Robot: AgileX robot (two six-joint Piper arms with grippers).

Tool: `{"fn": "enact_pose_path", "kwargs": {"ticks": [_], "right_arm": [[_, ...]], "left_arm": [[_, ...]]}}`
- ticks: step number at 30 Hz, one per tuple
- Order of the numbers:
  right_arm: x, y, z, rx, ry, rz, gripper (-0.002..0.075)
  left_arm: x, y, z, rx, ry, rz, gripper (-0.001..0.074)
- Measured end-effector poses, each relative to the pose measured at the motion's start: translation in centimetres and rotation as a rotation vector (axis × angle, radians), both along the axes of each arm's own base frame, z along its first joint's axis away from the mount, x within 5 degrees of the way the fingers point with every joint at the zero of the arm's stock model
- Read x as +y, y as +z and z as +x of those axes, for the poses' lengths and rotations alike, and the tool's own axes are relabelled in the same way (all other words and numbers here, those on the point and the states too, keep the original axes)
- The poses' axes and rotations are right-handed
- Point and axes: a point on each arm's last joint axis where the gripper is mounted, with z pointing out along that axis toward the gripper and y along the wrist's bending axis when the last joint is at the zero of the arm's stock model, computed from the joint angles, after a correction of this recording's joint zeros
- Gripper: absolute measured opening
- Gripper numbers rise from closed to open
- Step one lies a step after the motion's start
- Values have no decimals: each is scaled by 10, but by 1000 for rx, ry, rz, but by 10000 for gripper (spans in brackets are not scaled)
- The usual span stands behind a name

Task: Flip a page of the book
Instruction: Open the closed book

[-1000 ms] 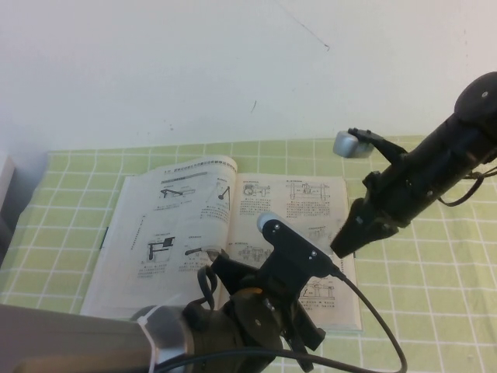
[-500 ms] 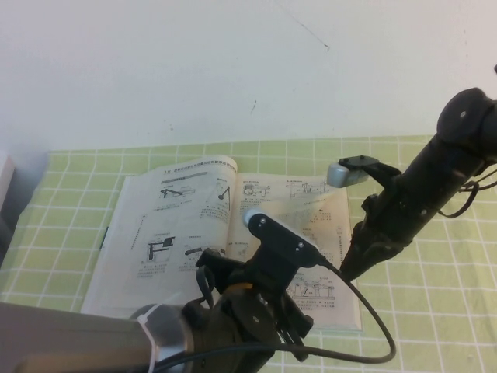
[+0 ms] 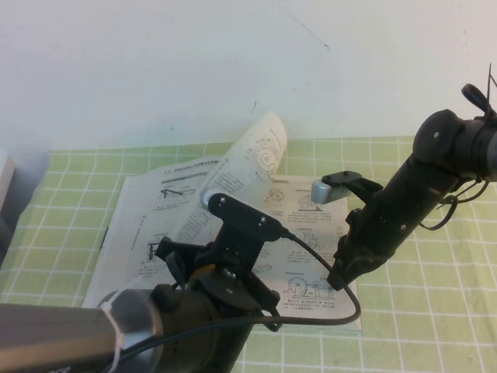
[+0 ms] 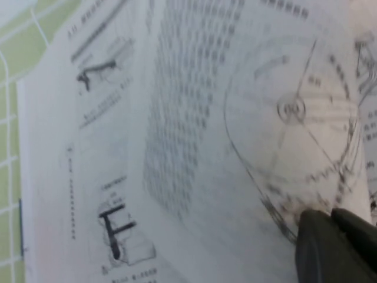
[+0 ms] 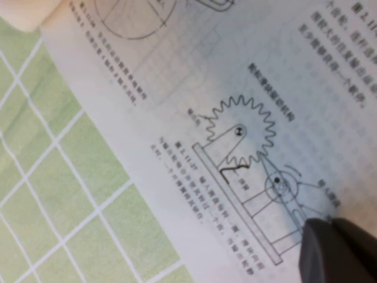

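The book (image 3: 194,225) lies open on the worktop (image 3: 435,311), which is covered in a green checked cloth. One page (image 3: 252,159) stands lifted and curled above the spine, its top edge reaching up against the white wall (image 3: 155,62), a round diagram showing on its face. The left tool (image 3: 248,299) sits low over the middle of the book, beneath the raised page; it is closed. The right tool (image 3: 336,281) points down onto the lower right-hand page beside a gear drawing (image 5: 238,132), its fingertips drawn together.
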Motion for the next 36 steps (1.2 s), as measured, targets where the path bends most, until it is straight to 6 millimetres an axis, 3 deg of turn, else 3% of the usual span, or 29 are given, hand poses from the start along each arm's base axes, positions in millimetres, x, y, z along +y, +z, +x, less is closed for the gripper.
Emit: {"fn": "enact_pose_path", "kwargs": {"ticks": [3, 14, 21, 24, 29, 32, 36], "right_arm": [[0, 0, 0, -1, 0, 0, -1], [0, 0, 0, 1, -5, -4, -1], [-1, 5, 2, -16, -5, -12, -1], [-2, 23, 6, -79, 6, -27, -1], [-10, 77, 11, -247, 17, -91, -1], [-19, 109, 9, -342, 16, -164, -1], [-39, 156, -3, -469, -18, -305, -1]], "left_arm": [[2, 9, -1, -20, -16, 7, -3], [14, 11, -1, -57, 7, 150, -3], [10, 24, -5, -52, -10, 8, -3], [1, 37, -12, -21, -95, -149, -3], [-21, 64, -35, 75, -397, -433, -2], [-25, 81, -46, 102, -500, -550, -2], [-18, 100, -53, 63, -514, -602, -2]]}}
